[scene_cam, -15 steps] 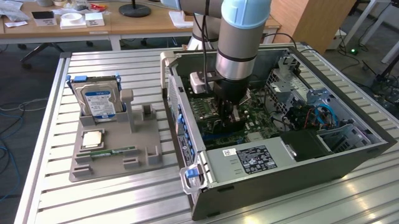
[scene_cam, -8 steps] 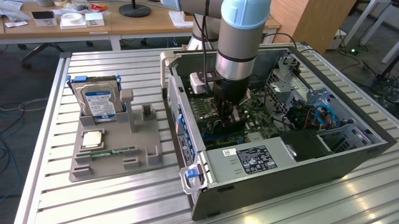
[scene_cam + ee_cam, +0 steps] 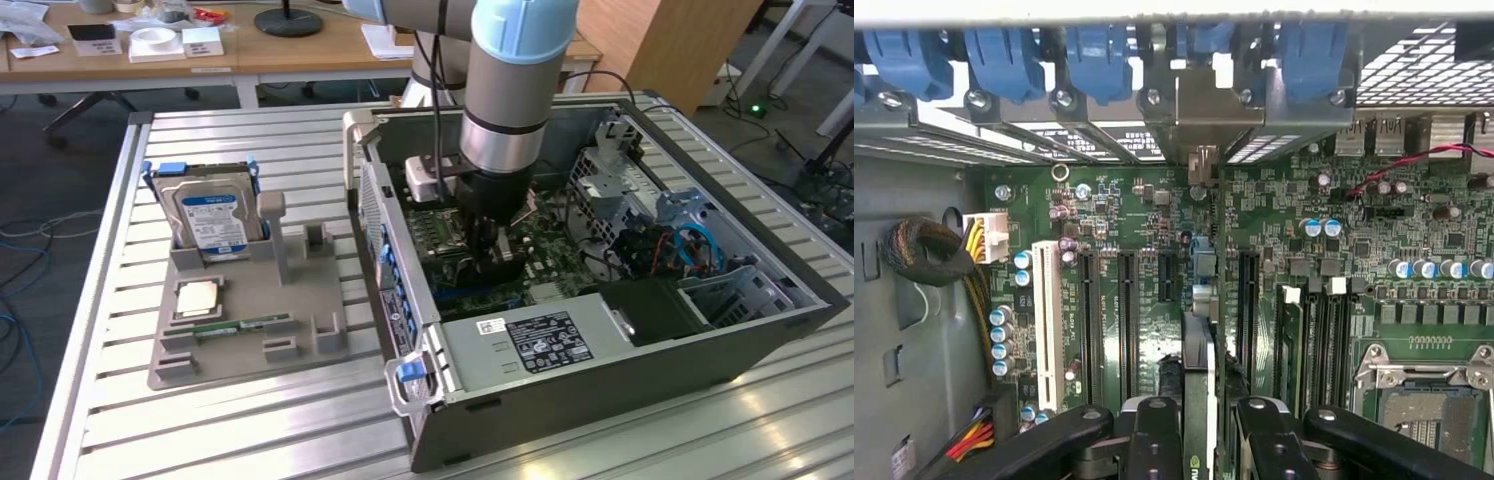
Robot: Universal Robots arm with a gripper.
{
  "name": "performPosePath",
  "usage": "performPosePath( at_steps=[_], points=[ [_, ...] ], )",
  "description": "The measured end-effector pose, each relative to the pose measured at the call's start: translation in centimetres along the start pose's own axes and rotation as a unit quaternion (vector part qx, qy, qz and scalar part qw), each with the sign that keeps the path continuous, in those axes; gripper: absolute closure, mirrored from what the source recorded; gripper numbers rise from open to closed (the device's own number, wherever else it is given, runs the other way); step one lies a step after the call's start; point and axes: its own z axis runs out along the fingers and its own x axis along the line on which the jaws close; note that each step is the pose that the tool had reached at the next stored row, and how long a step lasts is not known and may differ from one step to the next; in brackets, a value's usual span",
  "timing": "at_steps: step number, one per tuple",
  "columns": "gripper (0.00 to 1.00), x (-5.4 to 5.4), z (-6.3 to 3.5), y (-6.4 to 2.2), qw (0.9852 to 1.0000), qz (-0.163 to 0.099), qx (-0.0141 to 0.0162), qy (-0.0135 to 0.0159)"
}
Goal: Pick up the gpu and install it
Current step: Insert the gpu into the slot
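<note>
Broadly, an open computer case (image 3: 747,340) lay on its side on a slatted metal table (image 3: 267,420), its green motherboard (image 3: 1294,250) facing up; the Universal Robots arm (image 3: 514,90) reached straight down into the case from above; toward the exterior view's left, well apart from the case, a grey parts holder (image 3: 254,340) sat on the table, with a silver hard drive (image 3: 214,220) standing upright in one of its slots, a processor chip (image 3: 198,297) lying flat in front of it, and a narrow green memory stick (image 3: 247,324) lying just beside the chip; inside the case, a row of blue slot latches (image 3: 1094,55) ran along the rear edge above the expansion slots (image 3: 1124,320); the gripper (image 3: 1199,435) hung low over the board, its black fingers (image 3: 1154,440) drawn in narrow on either side of the gpu (image 3: 1199,385) and clamped on it; the gpu stood on edge between those fingers, seen edge-on in the wrist view, in line with the long slots and pointing toward the metal bracket plate (image 3: 1199,115) under the latches; whether its edge was seated in a slot could not be told.
</note>
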Motion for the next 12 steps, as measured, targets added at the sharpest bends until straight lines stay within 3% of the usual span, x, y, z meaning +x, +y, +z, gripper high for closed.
performPosePath(
  at_steps=[12],
  points=[
    [0.74,0.01,0.11,0.1,1.0,0.0,-0.0001,0.0001]
  ],
)
